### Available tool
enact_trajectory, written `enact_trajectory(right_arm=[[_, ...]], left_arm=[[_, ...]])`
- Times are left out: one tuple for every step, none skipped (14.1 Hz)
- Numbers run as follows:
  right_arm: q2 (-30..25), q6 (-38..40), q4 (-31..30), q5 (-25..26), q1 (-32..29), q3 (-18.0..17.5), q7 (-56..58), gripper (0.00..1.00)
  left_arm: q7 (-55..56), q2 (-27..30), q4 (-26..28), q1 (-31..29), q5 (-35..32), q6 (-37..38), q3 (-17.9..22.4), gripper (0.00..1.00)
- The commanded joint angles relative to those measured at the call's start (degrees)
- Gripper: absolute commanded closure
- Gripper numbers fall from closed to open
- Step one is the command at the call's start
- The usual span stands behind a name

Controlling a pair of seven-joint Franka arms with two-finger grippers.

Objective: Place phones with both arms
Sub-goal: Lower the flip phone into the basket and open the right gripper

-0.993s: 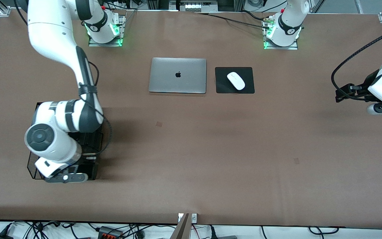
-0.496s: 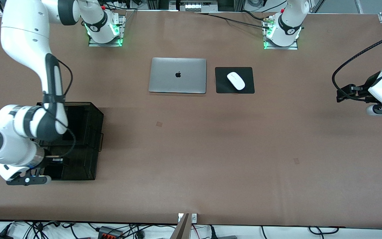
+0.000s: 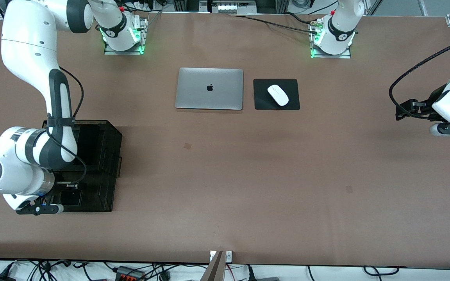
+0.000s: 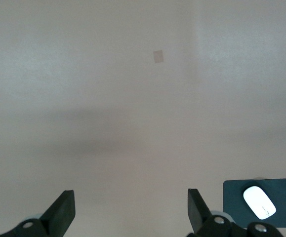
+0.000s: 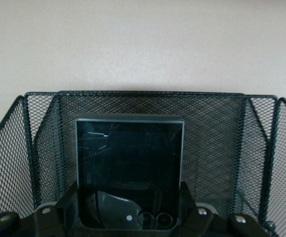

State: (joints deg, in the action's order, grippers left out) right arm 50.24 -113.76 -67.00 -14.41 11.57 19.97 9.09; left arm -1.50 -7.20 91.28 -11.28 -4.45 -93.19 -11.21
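Risk sat mainly at the right arm's end of the table, where the right gripper (image 5: 130,195) was down inside the black mesh basket (image 3: 108,156), set about a squarish black phone (image 5: 130,158). Whether it clasped the phone or merely bracketed it could not be told from either view. The phone lay in a wide part of the basket with clear room to the mesh walls on both sides.

Likely faults from this position:
- A skewed lift could drag the phone's edge along the mesh and twist it out of the grip.
- A grip taken low on the smooth glass face could slip, dropping the phone back into the basket.
- A snag on the wire could pull the light basket along with the arm.

No other phone was visible; the right arm covered part of the basket in the front view.

Toward the middle of the table, farther from the front camera than the basket, lay a closed laptop (image 3: 209,89), and beside it a mouse (image 3: 278,95) on a dark pad (image 3: 262,102). Neither stood in the way of a lift out of the basket, and the brown table nearer the camera offered bare ground for placing.

At the left arm's end, the left gripper (image 4: 131,207) waited over bare table, fingers spread and holding nothing.
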Motion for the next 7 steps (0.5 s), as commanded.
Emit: enact_trajectory(right_arm=[[-0.8, 0.4, -2.8, -1.1, 0.3, -0.3, 2.3, 0.71], [-0.8, 0.3, -3.6, -1.1, 0.2, -0.3, 3.0, 0.71], [-0.7, 0.3, -3.8, -1.1, 0.1, -0.3, 3.6, 0.69], [-0.7, 0.3, -4.0, -1.1, 0.1, -0.3, 3.6, 0.66], [-0.7, 0.0, -4.1, -1.1, 0.1, -0.3, 2.8, 0.49], [-0.6, -0.3, -4.1, -1.1, 0.3, -0.3, 2.6, 0.09], [-0.8, -0.3, -3.9, -1.0, 0.3, -0.2, 2.7, 0.00]], left_arm=[[-1.5, 1.0, 0.6, 1.4, 0.7, -0.2, 2.1, 0.00], [-1.6, 1.0, 0.6, 2.3, 0.8, -0.3, 2.7, 0.00], [-1.7, 1.0, 0.6, 2.7, 0.9, -0.5, 3.6, 0.00], [-1.8, 1.0, 0.5, 2.9, 2.6, -0.5, 3.9, 0.00], [-1.8, 1.0, 0.6, 2.9, 4.3, -0.5, 4.3, 0.00], [-2.3, 1.0, 0.6, 2.9, 6.2, -0.8, 4.9, 0.00], [-3.4, 1.0, 0.6, 2.8, 7.3, -1.1, 4.9, 0.00]])
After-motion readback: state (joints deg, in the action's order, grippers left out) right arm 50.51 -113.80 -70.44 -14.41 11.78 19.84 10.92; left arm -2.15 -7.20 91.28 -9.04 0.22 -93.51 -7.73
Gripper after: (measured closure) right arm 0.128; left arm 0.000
